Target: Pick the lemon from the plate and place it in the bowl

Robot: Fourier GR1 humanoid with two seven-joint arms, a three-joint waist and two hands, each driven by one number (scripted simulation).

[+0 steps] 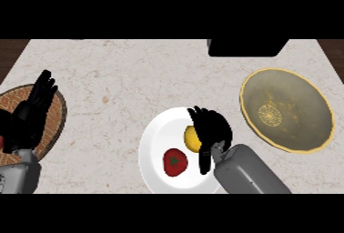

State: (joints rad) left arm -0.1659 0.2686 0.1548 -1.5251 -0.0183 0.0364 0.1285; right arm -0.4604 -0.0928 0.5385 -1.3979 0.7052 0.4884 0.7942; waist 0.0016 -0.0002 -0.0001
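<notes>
- Head view, counted: one lemon (pixel 191 138), two red fruits (pixel 175 162), one white plate (pixel 153 136), one bowl (pixel 289 91), two hands.
- One round brown mat (pixel 58 119) lies at the left edge of the pale marbled counter (pixel 134 77), and one black block (pixel 245 47) sits at the far edge.
- The only marking is a round, web-like pattern in the bottom of the bowl; it cannot be read as words.
- The lemon is yellow, smooth and oval, standing longer than wide. It lies on the plate, right of centre, up and to the right of the plate's red fruit with its green top.
- The right hand (pixel 214 129) is over the plate and covers the lemon's right side; only the left part of the lemon shows. The hand has not closed on the lemon yet.
- The bowl is dull gold with a lighter rim. It stands to the right of the plate, apart from it.
- The left hand (pixel 27 118) rests at the left edge over the mat, fingers straight and pointing up, holding nothing.
</notes>
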